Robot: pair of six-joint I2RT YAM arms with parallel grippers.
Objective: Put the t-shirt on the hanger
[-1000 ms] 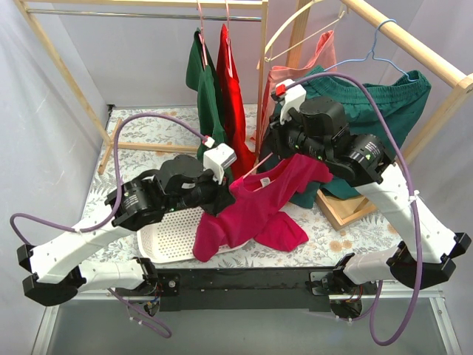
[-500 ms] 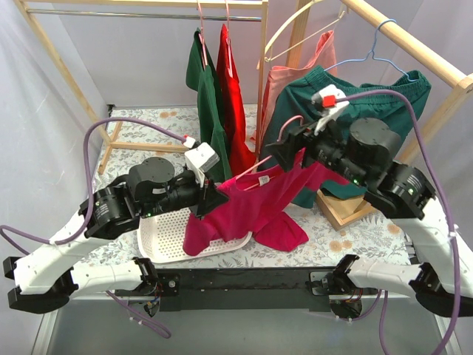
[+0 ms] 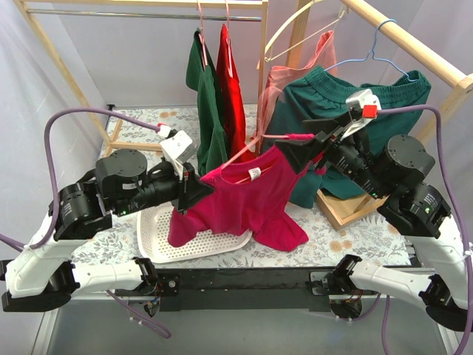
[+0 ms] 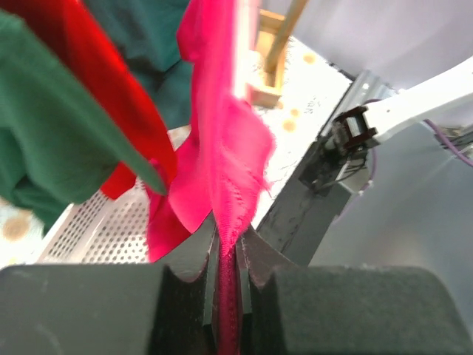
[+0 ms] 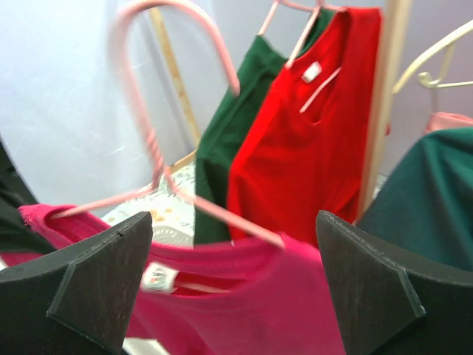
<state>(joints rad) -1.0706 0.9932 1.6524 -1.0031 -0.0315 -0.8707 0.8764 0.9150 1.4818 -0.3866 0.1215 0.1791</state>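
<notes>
The t-shirt (image 3: 244,203) hangs in the air between the two arms, above the white perforated tray (image 3: 159,240) and the floral table (image 3: 340,240). Its white label (image 3: 254,174) shows at the neck opening. The hanger (image 3: 240,157) passes through the neck, with its hook above the collar (blurred in the right wrist view).

Left gripper (image 3: 186,196): jaws closed tight on the t-shirt's left edge, with a fold of fabric pinched between the pads (image 4: 259,255).

Right gripper (image 3: 295,150): jaws wide apart at the t-shirt's right shoulder, with hanger and collar in the gap. Contact with either finger cannot be determined.

The red garment (image 3: 233,96) and the dark green top (image 3: 207,96) hang on the rail behind.
</notes>
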